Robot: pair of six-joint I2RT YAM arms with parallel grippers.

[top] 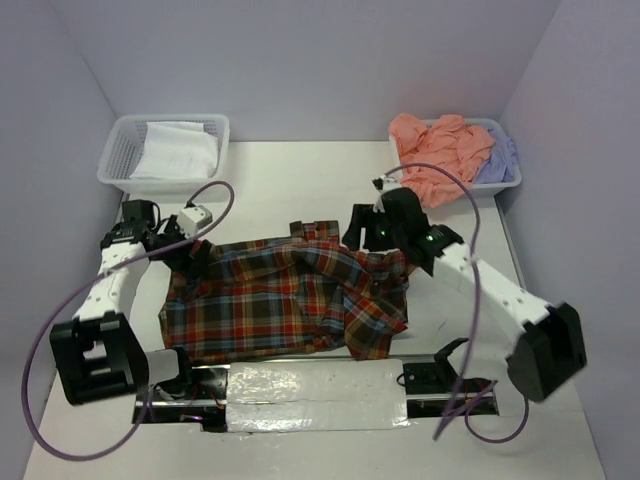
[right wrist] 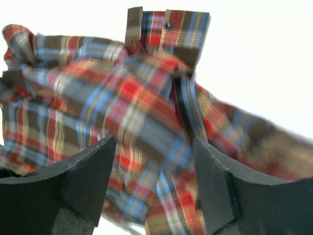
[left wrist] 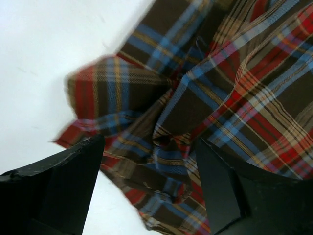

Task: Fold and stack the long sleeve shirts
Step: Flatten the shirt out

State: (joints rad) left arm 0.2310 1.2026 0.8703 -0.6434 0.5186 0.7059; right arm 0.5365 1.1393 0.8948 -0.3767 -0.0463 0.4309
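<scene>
Large red, brown, blue and yellow plaid button-up shirt (top: 280, 300) lies rumpled, mostly spread, at centre of white desk (top: 290, 185). Salmon-pink shirt (top: 440, 150) and lavender shirt (top: 503, 158) are heaped in white plastic lattice basket (top: 512, 183) at far right. Left hand (top: 190, 250) sits over the plaid's far-left corner and right hand (top: 365, 235) over its bunched far-right part; both have fingers spread and are released, gripping nothing.

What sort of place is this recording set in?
Probably a lab test cell: plain lavender walls box in a white table, and the left arm and right arm, mounted at its near edge, reach over a plaid shirt.
</scene>
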